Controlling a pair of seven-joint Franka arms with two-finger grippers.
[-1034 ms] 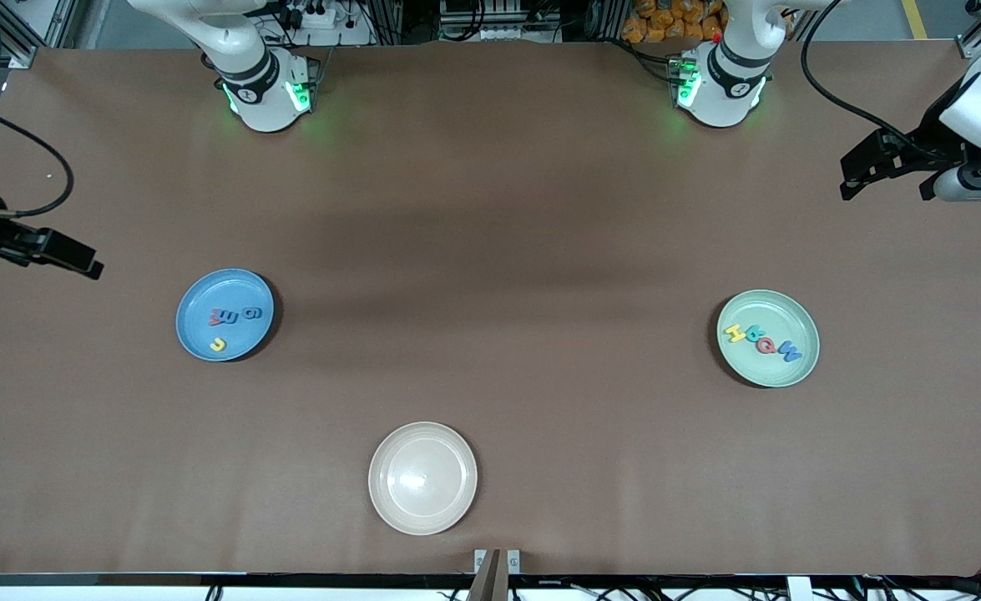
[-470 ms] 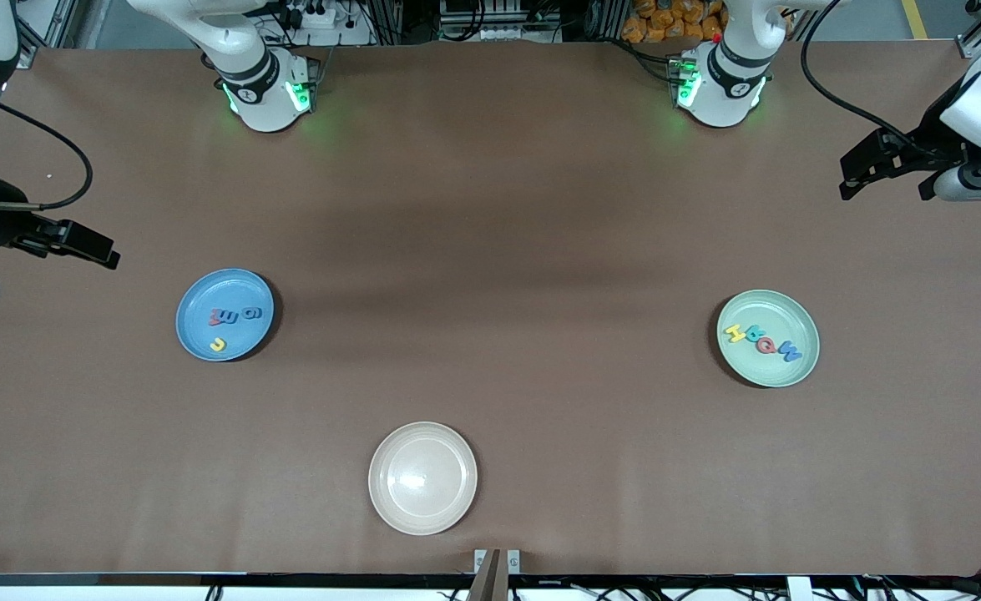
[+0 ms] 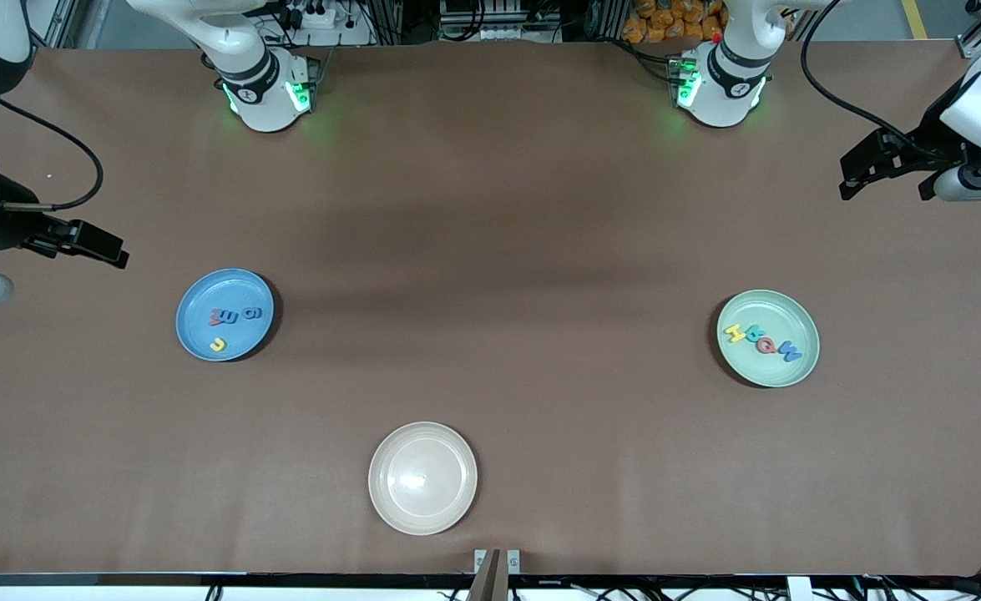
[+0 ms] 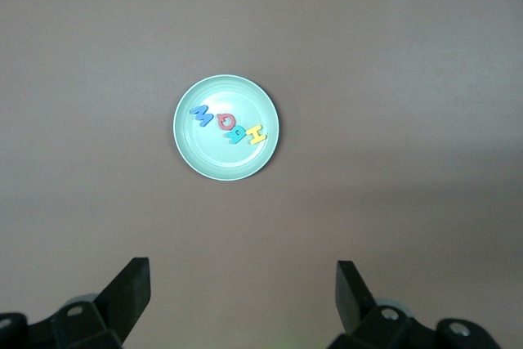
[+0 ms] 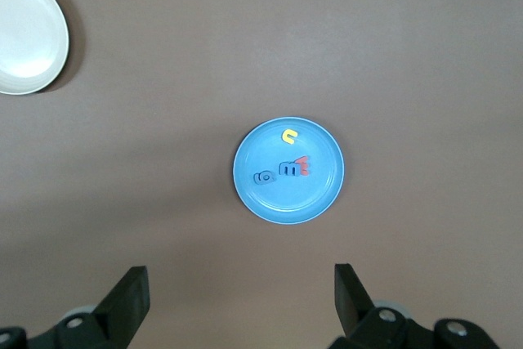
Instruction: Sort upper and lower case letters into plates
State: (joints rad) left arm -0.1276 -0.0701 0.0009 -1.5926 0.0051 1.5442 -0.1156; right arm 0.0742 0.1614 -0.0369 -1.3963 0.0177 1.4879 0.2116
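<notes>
Four letters (image 3: 235,321) lie in the blue plate (image 3: 198,296) toward my right arm's end of the bench (image 3: 490,250), four more (image 3: 762,340) in the mint plate (image 3: 799,313) toward my left's, apparently sorted by case; my right end effector (image 3: 93,244) and left end effector (image 3: 887,171) hang open and empty above the bench ends.

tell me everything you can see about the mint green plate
The mint green plate is round, shallow and rimmed, with a smooth, slightly glossy surface like plastic or glazed ware. It sits flat on the brown table toward the left arm's end. Four small chunky letters lie in it in a slanted row: a yellow H, a teal letter, a red-pink letter and a blue W. Nothing else touches it.
</notes>
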